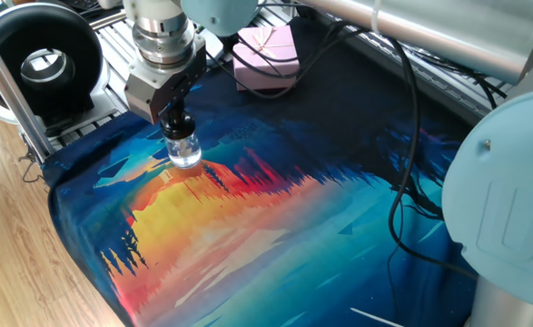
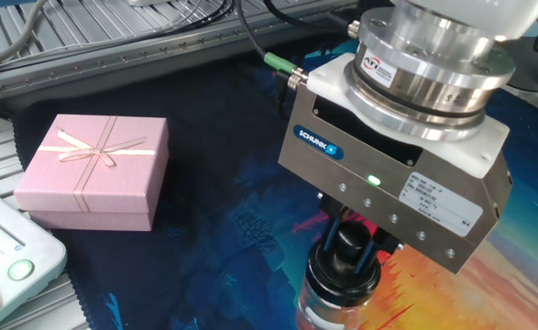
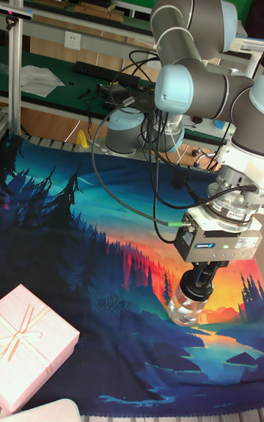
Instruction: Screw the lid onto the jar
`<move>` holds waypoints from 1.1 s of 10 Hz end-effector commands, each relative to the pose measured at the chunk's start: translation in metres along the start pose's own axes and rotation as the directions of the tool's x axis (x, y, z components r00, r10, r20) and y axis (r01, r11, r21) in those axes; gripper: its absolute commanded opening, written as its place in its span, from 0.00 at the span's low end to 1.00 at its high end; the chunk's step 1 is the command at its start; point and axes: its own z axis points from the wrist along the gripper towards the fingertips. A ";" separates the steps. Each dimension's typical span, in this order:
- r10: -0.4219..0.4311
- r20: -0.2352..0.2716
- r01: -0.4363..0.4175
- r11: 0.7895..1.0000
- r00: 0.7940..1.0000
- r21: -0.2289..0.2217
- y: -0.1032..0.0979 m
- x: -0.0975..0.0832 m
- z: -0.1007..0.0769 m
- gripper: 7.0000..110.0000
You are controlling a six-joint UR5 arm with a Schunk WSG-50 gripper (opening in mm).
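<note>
A small clear glass jar hangs from my gripper above the colourful printed cloth. The black lid sits on its neck. My gripper comes straight down from above, its dark fingers shut on the lid's knob. The square silver gripper body hides much of the lid from above. The jar's base is cut off by the bottom edge in the close fixed view.
A pink gift box with a ribbon lies on the cloth, well away from the jar. A white control box sits at the cloth's corner. Black cables trail over the cloth. A black round device stands beyond the edge.
</note>
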 end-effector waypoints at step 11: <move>-0.003 0.019 0.004 1.000 1.000 -0.016 0.003 -0.005 0.018 0.15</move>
